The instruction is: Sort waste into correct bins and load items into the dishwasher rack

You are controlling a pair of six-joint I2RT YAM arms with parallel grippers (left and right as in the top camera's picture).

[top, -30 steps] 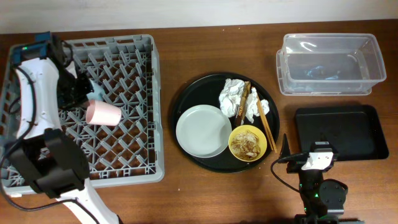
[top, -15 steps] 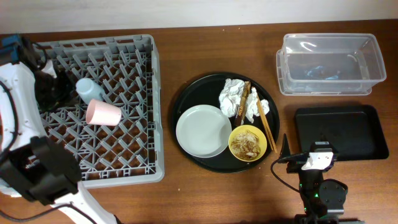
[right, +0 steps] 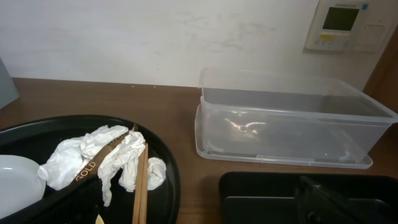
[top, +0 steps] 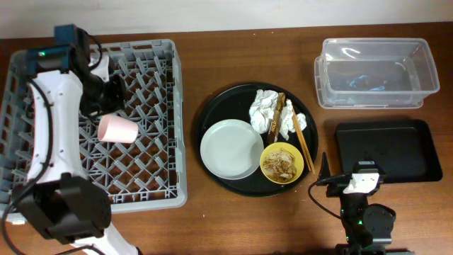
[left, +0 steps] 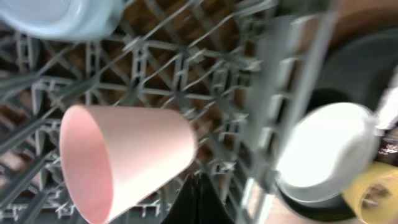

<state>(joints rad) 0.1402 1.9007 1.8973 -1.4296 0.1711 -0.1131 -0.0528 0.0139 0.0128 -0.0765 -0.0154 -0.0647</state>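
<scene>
Over the far left corner of the desk, the left gripper (top: 106, 88) hangs low above the dishwasher rack (top: 148, 170). Its fingertips are pressed together.

The pink cup (top: 117, 129) lies on its side on the lattice, mouth toward the left edge. In the wrist view the light-blue cup (left: 56, 15) sits just beyond it, also in the rack.

The cups look loaded, so the step in hand is probably to get clear of them. The left arm should rise straight up before it swings, because a sideways brush could roll the pink cup off its pegs.

The plate (top: 230, 149) lies flat on the round black tray (top: 212, 113) mid-desk, touching the yellow bowl (top: 303, 166), which holds the food scraps (top: 279, 164). A pinch on the plate's left rim, away from the bowl, seems safest.

The napkins (top: 265, 110) and chopsticks (top: 301, 138) lie toward the tray's far side. The clear tub (top: 322, 71) and black bin tray (top: 386, 149) wait by the right edge.

The right gripper (top: 323, 168) rests at the near edge, and its fingers are spread wide.
</scene>
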